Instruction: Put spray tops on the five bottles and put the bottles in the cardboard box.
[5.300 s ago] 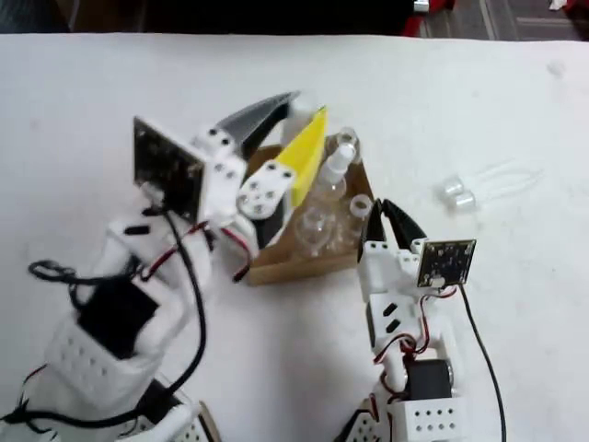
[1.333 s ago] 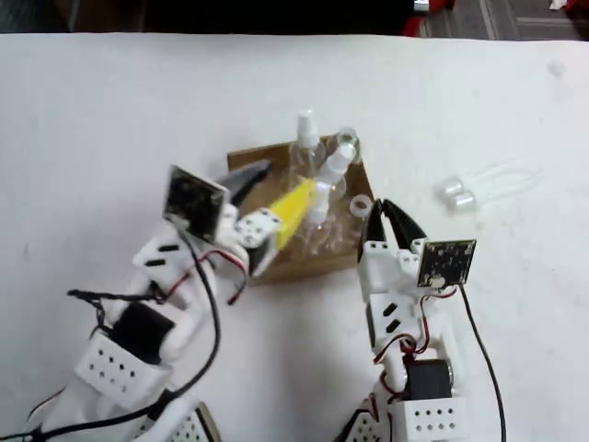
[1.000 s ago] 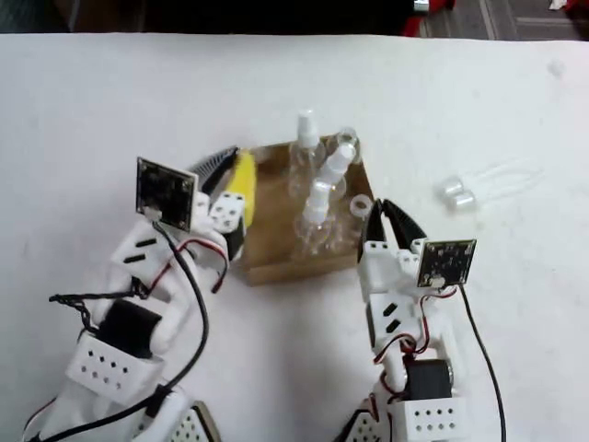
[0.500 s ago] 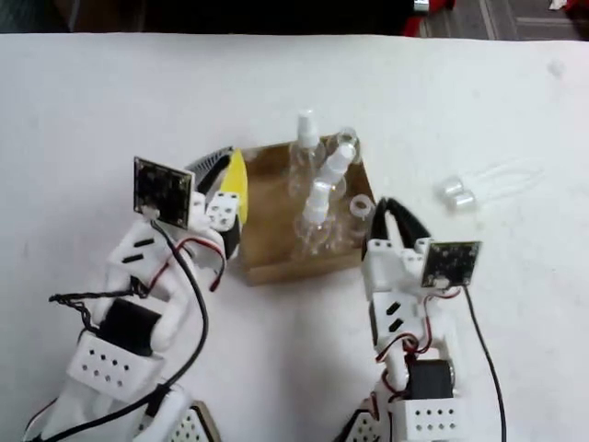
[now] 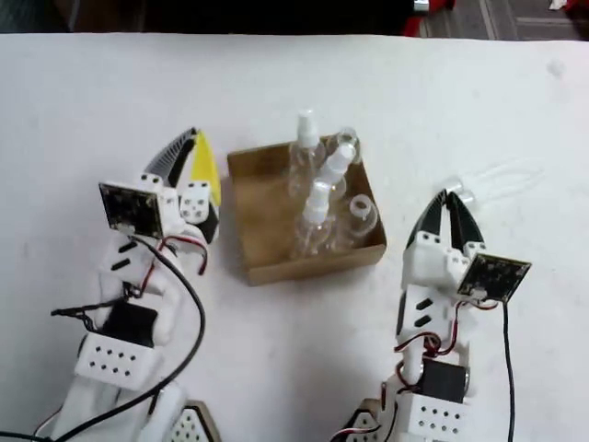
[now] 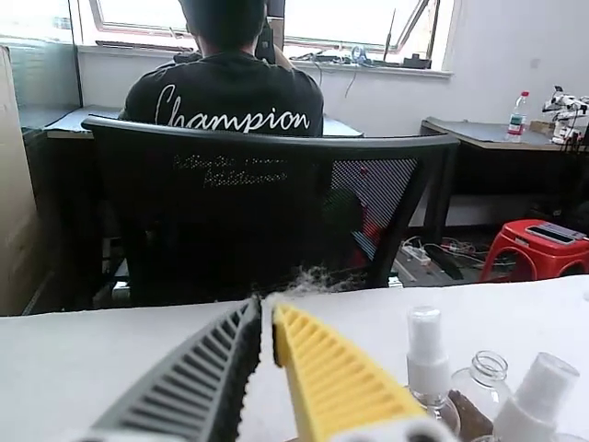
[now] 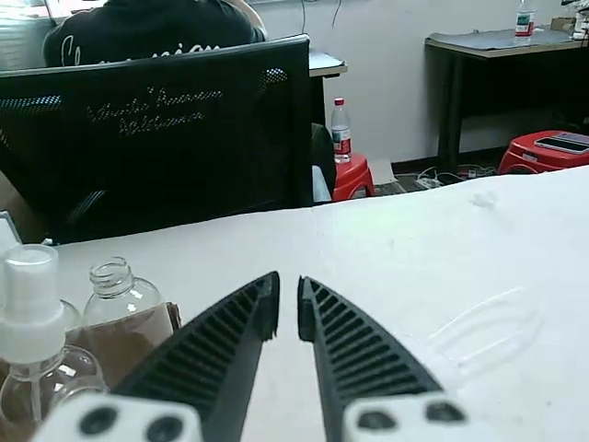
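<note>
My left gripper (image 5: 195, 135) has backed out of the cardboard box (image 5: 262, 203) and now sits just beside its left wall, grey and yellow fingers nearly together, holding nothing. My right gripper (image 5: 450, 196) has swung away from the box to the right, fingers narrow and empty, tips right at the two loose spray tops (image 5: 459, 187) on the table. In the box stand three capped bottles (image 5: 336, 164) and two uncapped bottles (image 5: 361, 212), crowded along its right side.
</note>
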{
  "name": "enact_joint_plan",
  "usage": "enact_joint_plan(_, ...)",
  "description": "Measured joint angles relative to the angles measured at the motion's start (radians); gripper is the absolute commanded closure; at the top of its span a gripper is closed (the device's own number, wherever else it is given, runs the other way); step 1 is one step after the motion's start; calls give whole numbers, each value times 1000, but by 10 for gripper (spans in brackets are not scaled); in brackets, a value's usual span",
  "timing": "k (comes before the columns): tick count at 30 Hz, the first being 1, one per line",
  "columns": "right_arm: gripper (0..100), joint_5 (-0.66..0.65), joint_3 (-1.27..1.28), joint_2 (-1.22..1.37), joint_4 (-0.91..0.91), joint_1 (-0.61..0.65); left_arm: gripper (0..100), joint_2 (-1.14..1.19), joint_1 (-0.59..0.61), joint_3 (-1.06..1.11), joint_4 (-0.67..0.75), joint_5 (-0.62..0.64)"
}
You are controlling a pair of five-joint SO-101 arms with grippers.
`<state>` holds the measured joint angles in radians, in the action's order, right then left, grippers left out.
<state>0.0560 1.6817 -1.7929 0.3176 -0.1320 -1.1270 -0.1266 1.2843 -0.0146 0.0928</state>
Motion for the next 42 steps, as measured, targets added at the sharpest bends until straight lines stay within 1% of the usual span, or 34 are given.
enact_joint_plan(2,937,-20,-14,0,0,0,972,0,0,2,8,0)
enact_joint_plan(7,936,-199,-72,-2,-2,40,976,0,3,2,9,0)
enact_joint_plan(9,936,-261,-126,0,6,34,976,0,3,2,9,-25)
enact_joint_plan(12,936,-304,-250,46,80,25,976,0,3,2,9,-81)
enact_joint_plan(14,936,-313,-359,127,153,-6,976,0,3,2,9,-84)
enact_joint_plan(16,936,-318,-494,238,230,-32,976,0,3,2,-8,-84)
enact_joint_plan(18,936,-321,-646,376,308,-77,976,18,3,-21,-57,-84)
enact_joint_plan(21,936,-382,-884,617,416,-130,976,109,3,-110,-143,-84)
enact_joint_plan(23,936,-465,-1026,790,482,-140,976,206,11,-169,-160,-84)
enact_joint_plan(29,932,-821,-1307,1244,671,-166,976,537,29,-341,-163,-84)
enact_joint_plan(34,930,-971,-1487,1540,727,-193,976,686,31,-413,-163,-84)
enact_joint_plan(37,876,-1025,-1600,1697,735,-190,976,695,37,-417,-163,-84)
enact_joint_plan(40,810,-1037,-1717,1830,786,-190,976,706,64,-417,-137,-84)
enact_joint_plan(42,806,-1040,-1789,1893,832,-192,976,706,86,-417,-117,-84)
